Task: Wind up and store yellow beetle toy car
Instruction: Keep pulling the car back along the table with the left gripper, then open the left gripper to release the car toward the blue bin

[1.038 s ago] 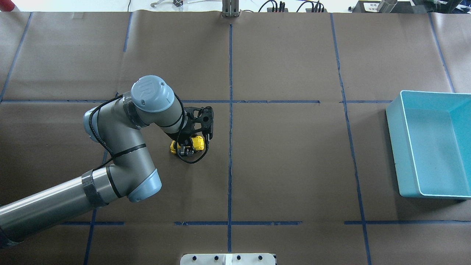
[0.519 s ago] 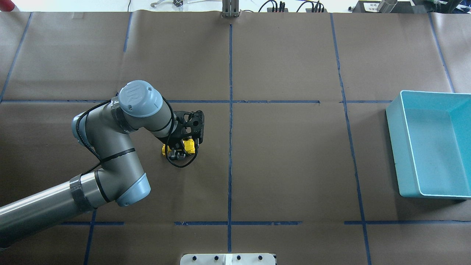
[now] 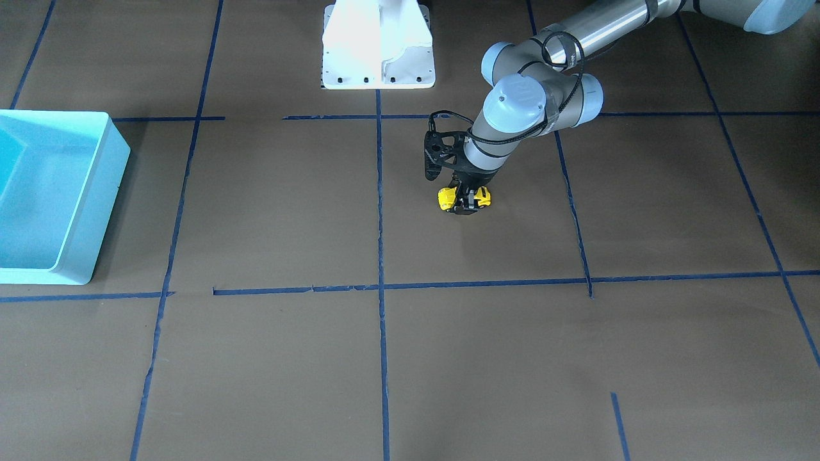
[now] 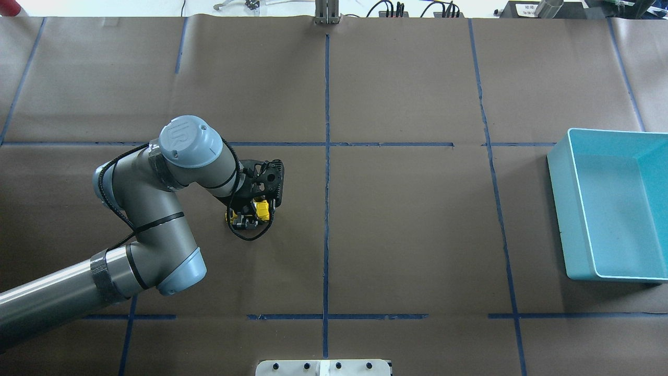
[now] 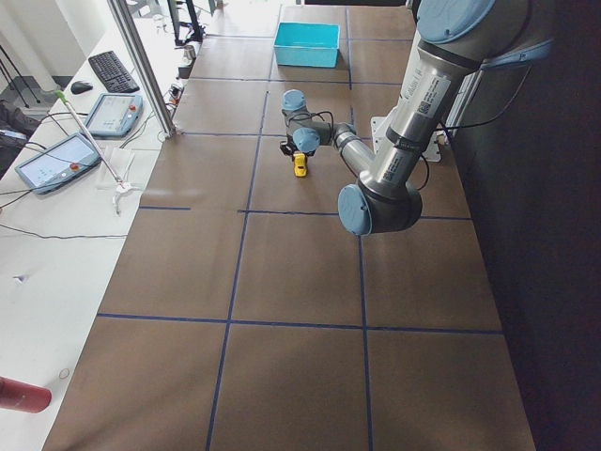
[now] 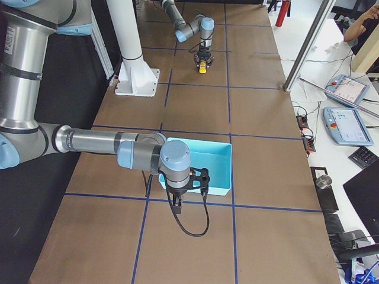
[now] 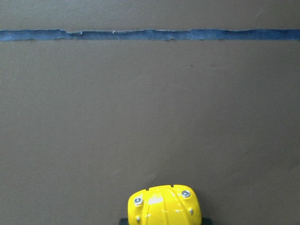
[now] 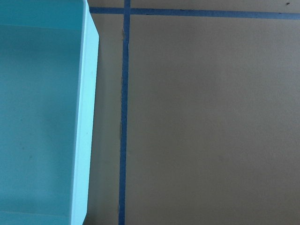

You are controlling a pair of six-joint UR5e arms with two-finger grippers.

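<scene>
The yellow beetle toy car sits on the brown table, left of the centre line. My left gripper points down over it and is shut on its body, wheels at table level. The car also shows in the front-facing view, the exterior left view and the exterior right view. In the left wrist view only its rounded end shows at the bottom edge. My right gripper hangs by the near side of the teal bin; I cannot tell whether it is open or shut.
An empty teal bin stands at the table's right edge, also in the front-facing view and the right wrist view. Blue tape lines cross the brown table cover. The white robot base stands at the near edge.
My left arm has slid the yellow car along the table toward the overhead view's left, by about a gripper's width, still shut on it.
</scene>
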